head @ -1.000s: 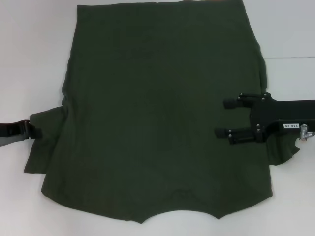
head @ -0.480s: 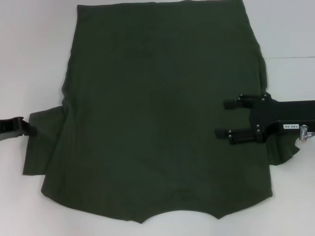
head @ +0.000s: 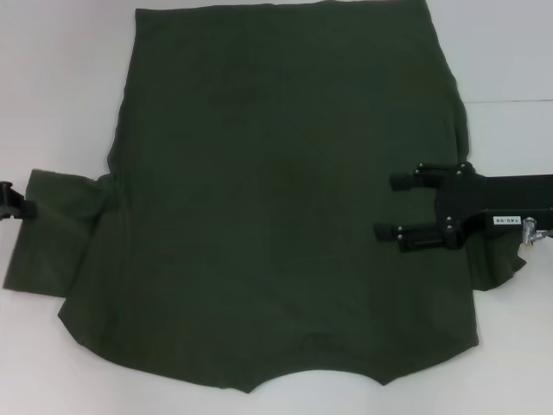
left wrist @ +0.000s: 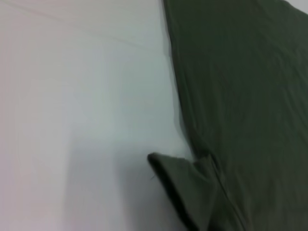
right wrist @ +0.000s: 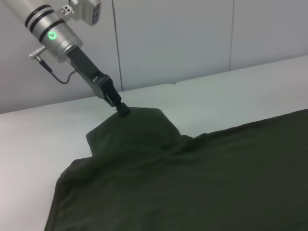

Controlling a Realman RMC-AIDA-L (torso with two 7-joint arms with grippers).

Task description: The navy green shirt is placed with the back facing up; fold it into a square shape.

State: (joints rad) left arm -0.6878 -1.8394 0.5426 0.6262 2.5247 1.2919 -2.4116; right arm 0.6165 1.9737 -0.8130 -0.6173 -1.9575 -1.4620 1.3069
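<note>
Left jaws (head: 15,205) at shirt (head: 285,199) sleeve edge, mostly cut off.

label: small white sticker (head: 505,221) on black body of right gripper (head: 390,207), just behind the fingers | text: short dark characters, not clearly readable | shirt: no print showing | left gripper (right wrist: 123,110): no legible marking
</note>
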